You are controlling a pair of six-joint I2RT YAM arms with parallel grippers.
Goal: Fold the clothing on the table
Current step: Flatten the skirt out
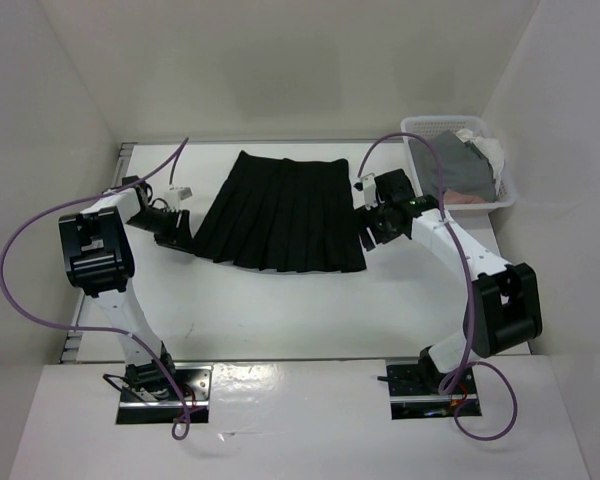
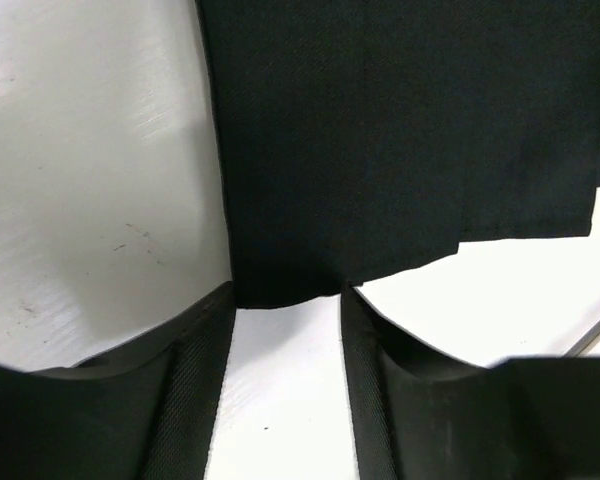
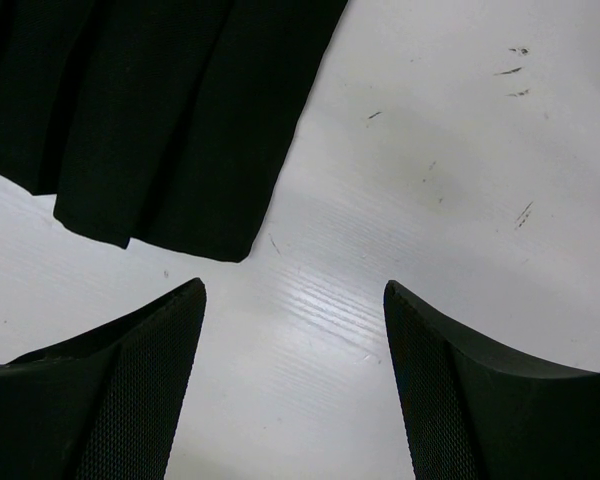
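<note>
1 skirt (image 1: pixel 283 215), corner at left gripper (image 2: pixel 287 300) (wrist view only)

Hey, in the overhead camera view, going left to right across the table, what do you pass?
Left pincer → black pleated skirt → right pincer → white mesh basket

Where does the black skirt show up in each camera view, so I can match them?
Top external: skirt spread flat, just above the picture's middle.
Left wrist: skirt fills the top centre and right, one corner dipping to the lower middle.
Right wrist: skirt in the upper left, a hem corner showing.
Shared landmark: the white table beneath it in all three.
</note>
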